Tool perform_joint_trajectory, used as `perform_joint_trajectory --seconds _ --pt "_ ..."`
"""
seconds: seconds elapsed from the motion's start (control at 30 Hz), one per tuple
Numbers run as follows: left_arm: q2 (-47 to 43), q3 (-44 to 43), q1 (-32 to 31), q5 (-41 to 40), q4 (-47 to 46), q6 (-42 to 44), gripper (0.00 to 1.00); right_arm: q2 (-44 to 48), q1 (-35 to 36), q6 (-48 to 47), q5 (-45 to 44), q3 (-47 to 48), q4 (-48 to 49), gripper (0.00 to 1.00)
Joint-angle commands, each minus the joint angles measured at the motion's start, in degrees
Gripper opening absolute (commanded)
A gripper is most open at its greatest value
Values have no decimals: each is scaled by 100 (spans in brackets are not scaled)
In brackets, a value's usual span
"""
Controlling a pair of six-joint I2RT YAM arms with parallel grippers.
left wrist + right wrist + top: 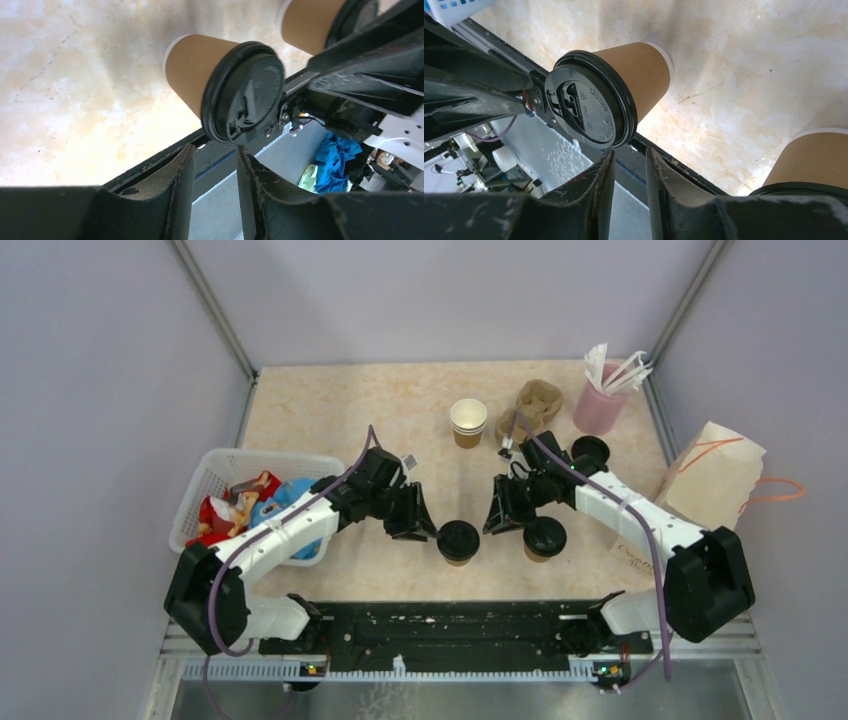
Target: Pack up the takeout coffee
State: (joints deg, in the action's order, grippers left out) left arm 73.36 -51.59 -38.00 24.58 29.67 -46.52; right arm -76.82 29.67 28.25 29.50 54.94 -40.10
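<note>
Cut off: the right-hand small brown paper cup w/ round black plastic lid (R cup) shows only as a slice in both wrist views, top-right corner in left wrist, bottom-right in right wrist.
Hard to tell: round black thing by the right arm, farther from the long black base rail than either lidded cup. Lid or arm part, can't say.
Partly hidden: brown moulded-pulp carrier, far from the rail, behind the right arm's purple cable. Bright snack packs in the white mesh basket lie under the left arm.
L cup: the left-hand small brown paper cup w/ round black plastic lid stands upright just beyond the rail, approx mid-length. White rolled base rim. Lid has raised lettering starting "CAUTION".
R cup: upright, same look, just beyond the rail, apart from L cup.
Left gripper: black fingers a narrow slit apart, nothing between them. Tips right by the L cup lid on its left side. Contact unclear.
Right gripper: same narrow slit, empty. Sits between the 2 lidded cups, slightly farther from the rail.
Count: 2 lidded cups, 1 stack of open paper cups (no. in stack unclear), 1 carrier, 1 pink cup of white wrapped sticks, 1 brown paper bag, 1 basket.
</note>
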Motion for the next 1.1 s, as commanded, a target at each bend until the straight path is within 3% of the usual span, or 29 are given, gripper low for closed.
perform_joint_trajectory --seconds 0.0,0.33,1.07 --pt "271 -88 12 146 191 -120 41 -120 3 -23 177 -33 228 28" --pt "537 -88 12 229 52 -111 33 -324 3 -59 262 -134 475 27" --pt "806 -138 -67 259 -58 -158 39 -584 -4 -186 358 -264 627 26"
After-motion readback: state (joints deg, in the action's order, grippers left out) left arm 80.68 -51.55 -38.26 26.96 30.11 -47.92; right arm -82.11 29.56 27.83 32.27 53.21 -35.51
